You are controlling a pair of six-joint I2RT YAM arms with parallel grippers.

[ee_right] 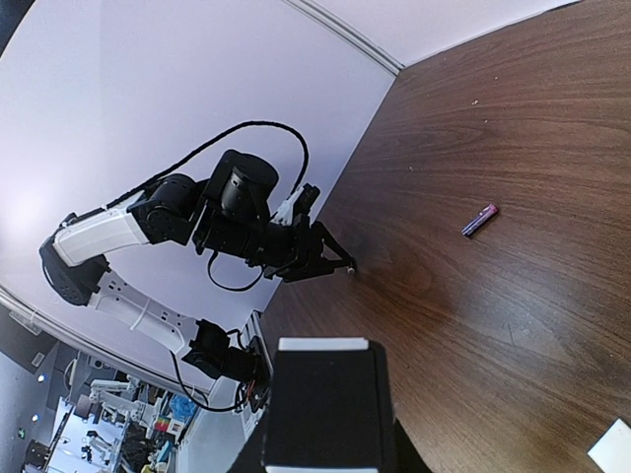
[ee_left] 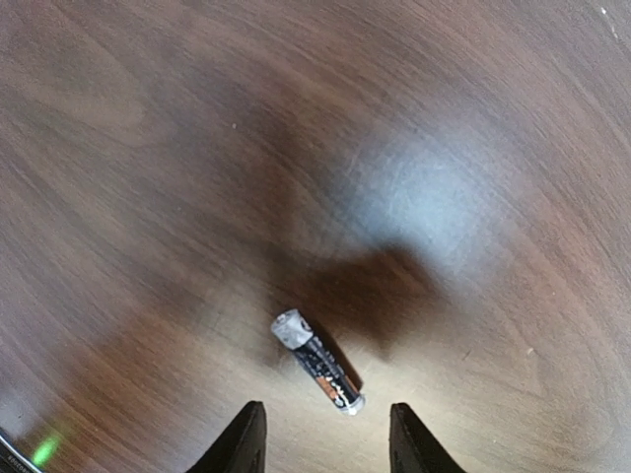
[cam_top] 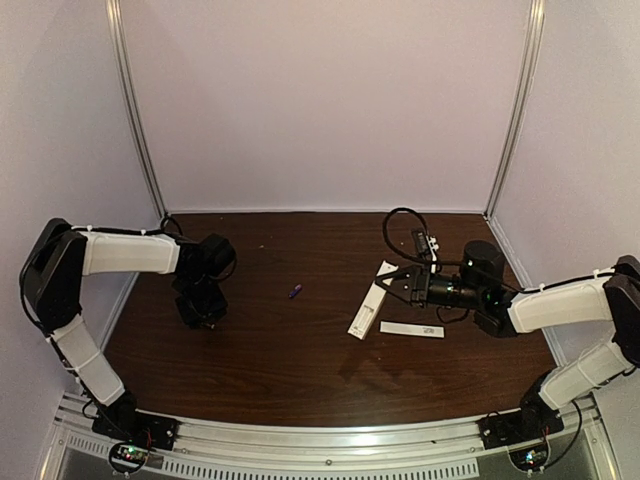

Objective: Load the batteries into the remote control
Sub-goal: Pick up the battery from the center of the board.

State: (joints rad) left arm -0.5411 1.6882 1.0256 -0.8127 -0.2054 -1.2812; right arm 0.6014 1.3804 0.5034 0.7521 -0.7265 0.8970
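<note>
A dark battery with a pale end (ee_left: 317,362) lies on the wooden table, slanted between the tips of my left gripper (ee_left: 325,443). Those jaws stand open on either side of it, not touching. From above, the left gripper (cam_top: 203,318) points straight down at the table's left side and hides this battery. A bluish-purple battery (cam_top: 295,291) (ee_right: 480,220) lies loose near the table's middle. My right gripper (cam_top: 393,285) is shut on the upper end of the white remote control (cam_top: 366,310). In the right wrist view the remote control (ee_right: 330,404) shows as a dark block with white edges.
A thin flat white strip (cam_top: 412,328) lies just right of the remote's lower end; its corner (ee_right: 613,448) shows in the right wrist view. White walls close in the table on the back and sides. A black cable (cam_top: 400,225) loops behind the right wrist.
</note>
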